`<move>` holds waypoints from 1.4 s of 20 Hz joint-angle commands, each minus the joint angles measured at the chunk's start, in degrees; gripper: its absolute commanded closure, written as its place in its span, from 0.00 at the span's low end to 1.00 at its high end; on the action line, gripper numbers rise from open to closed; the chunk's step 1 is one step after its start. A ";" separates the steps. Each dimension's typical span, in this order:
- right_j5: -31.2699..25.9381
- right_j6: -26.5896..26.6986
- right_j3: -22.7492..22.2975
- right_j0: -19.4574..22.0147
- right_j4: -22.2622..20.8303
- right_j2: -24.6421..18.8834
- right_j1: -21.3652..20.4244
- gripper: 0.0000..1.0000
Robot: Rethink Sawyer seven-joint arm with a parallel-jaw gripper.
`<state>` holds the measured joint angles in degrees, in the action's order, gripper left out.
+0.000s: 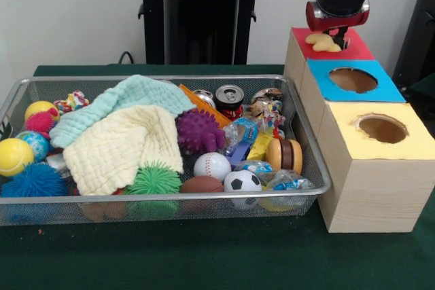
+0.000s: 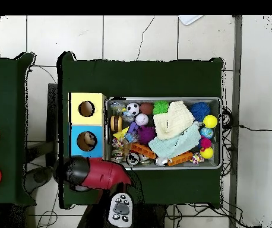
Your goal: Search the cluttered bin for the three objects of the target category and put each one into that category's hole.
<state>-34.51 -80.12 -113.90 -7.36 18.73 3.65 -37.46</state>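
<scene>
An orange-tan, lumpy object [image 1: 322,42] shows over the red cardboard top [image 1: 357,47] of the farthest pale wooden box, at the hole there, right by the gripper [image 1: 338,30]. Whether the gripper is open or closed, or touching the lump, cannot be told. From above, the red arm [image 2: 97,172] hides that box altogether.

Nearer stand the blue-topped hole [image 1: 353,79] and the yellow-topped hole [image 1: 382,128], both round and dark.

To their left sits the cluttered bin [image 1: 163,198], a shallow silver wire-mesh basket on green cloth. Two waffle-textured cloths, a mint one [image 1: 119,106] and a cream one [image 1: 122,147], blanket its middle and hide what lies beneath. Around them are a spiky purple ball [image 1: 198,131], a fuzzy green ball [image 1: 153,180], a fuzzy blue ball [image 1: 32,181], a baseball [image 1: 212,166], a soccer ball [image 1: 242,181], a brown toy football [image 1: 202,185], a soda can [image 1: 230,100] and crinkly wrappers.
</scene>
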 commanded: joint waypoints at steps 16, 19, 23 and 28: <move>-12.19 -13.87 -0.49 0.74 -1.36 3.48 -7.91 0.00; -16.00 -12.80 1.88 1.09 -3.24 5.19 -10.00 0.00; -16.61 -10.89 2.65 2.48 -4.10 5.44 -10.35 0.00; -10.77 -9.16 0.48 4.32 -2.73 3.50 -8.62 0.00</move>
<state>-46.36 -80.74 -114.37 -6.16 17.39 8.51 -46.70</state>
